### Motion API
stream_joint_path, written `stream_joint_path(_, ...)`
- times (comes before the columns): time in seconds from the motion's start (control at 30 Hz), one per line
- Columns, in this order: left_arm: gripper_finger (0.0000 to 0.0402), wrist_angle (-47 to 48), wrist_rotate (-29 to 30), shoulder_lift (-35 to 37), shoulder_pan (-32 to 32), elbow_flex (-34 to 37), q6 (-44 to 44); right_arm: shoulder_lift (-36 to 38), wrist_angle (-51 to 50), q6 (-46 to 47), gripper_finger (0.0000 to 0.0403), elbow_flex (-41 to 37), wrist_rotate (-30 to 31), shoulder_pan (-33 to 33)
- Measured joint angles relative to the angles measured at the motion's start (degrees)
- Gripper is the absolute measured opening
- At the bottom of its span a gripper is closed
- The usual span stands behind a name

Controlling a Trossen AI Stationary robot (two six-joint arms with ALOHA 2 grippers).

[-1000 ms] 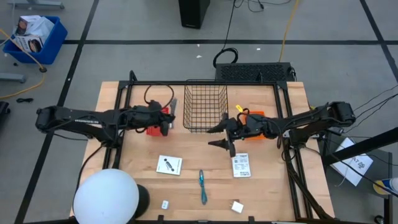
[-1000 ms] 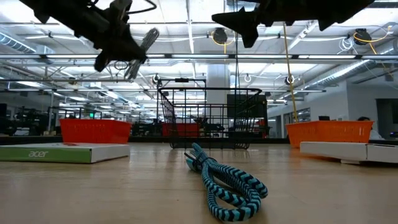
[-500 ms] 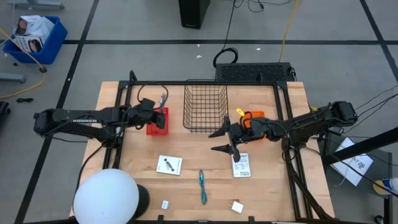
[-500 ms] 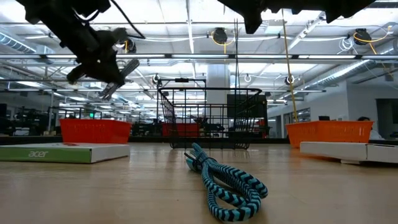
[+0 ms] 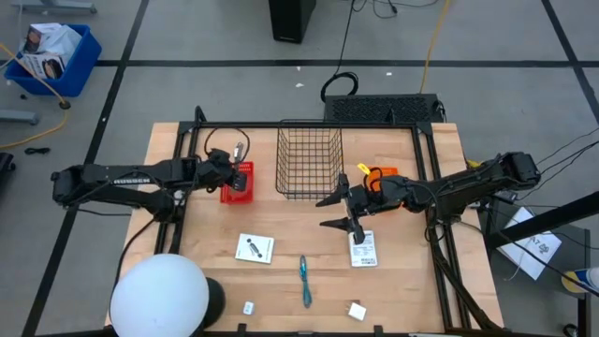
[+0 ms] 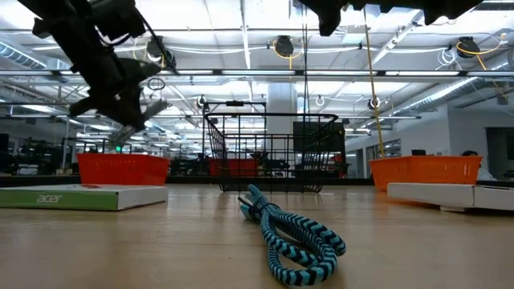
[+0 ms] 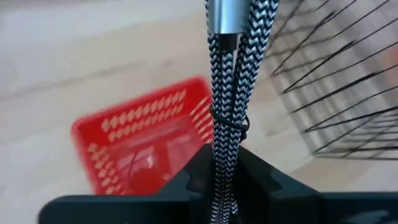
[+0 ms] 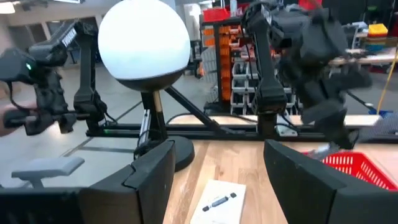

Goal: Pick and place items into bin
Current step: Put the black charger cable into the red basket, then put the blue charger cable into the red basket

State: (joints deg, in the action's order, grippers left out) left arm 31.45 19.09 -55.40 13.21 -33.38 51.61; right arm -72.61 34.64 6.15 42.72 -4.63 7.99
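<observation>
Over the red bin (image 5: pixel 238 182) w/ braided cable (image 7: pixel 231 93) clamped, left gripper (image 5: pixel 231 170) prob lining up a drop; right gripper (image 5: pixel 342 212) spread wide above desk center.

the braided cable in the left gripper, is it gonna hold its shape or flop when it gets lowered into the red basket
Probably hold its shape. In the left wrist view the braided cable is doubled into a straight, stiff bundle tied by a thin band, so it should mostly stay straight. Its metal plug end looks heavier. The left gripper is above the red basket, whose slotted walls could snag a loop.
</observation>
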Motion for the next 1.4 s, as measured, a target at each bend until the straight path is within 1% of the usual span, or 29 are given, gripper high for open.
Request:
stream_joint_path(0.1, 0.0067, -1.51, 0.02, -1.83, -0.02, 0.52, 0.16, 0.39, -0.32, -0.03, 0.0235, 0.00, 0.00, 0.00)
stream_joint_path(0.27, 0.0040, -2.41, 0.07, -5.42, -0.04, 0.73, -0.08, 0.54, -0.30, -0.95, 0.0235, 0.03, 0.05, 0.00)
stream_joint_path(0.37, 0.0036, -2.92, 0.22, -7.18, -0.04, 0.73, -0.22, 0.53, -0.21, -1.02, 0.0235, 0.03, 0.05, 0.00)
stream_joint_path(0.43, 0.0048, -2.75, 0.19, -7.77, -0.07, 0.73, 0.01, 0.53, -0.41, -0.98, 0.0235, 0.03, 0.05, 0.00)
stream_joint_path(0.53, 0.0082, -2.98, -0.99, -8.37, -0.04, 0.71, 0.19, 0.51, -0.62, -0.98, 0.0235, 0.03, 0.05, 0.00)
stream_joint_path(0.77, 0.0153, -3.04, -1.31, -8.26, -0.11, 0.69, 1.37, 0.51, -0.77, -0.92, 0.0235, 0.03, 0.05, 0.00)
stream_joint_path(0.97, 0.0196, -5.15, -4.62, -8.26, -0.11, 0.69, -1.17, 0.51, -3.94, -0.14, 0.0235, 0.03, -0.11, 0.00)
stream_joint_path(1.03, 0.0205, -6.46, -6.39, -8.26, -0.34, 0.69, -2.32, 0.48, -5.42, 1.95, 0.0235, 0.01, -0.43, 0.00)
stream_joint_path(1.17, 0.0207, -10.62, -8.67, -8.26, -2.05, 0.69, -5.73, 0.49, -5.55, 4.05, 0.0235, 0.00, -7.34, 0.23)
stream_joint_path(1.33, 0.0200, -17.05, -12.39, -8.26, -4.37, 0.69, -9.08, -0.17, -1.51, 6.90, 0.0235, 0.04, -9.13, 2.43)
stream_joint_path(1.4, 0.0198, -19.64, -13.17, -8.24, -5.44, 0.69, -10.46, -0.63, -1.93, 8.58, 0.0235, 0.02, -9.13, 4.04)
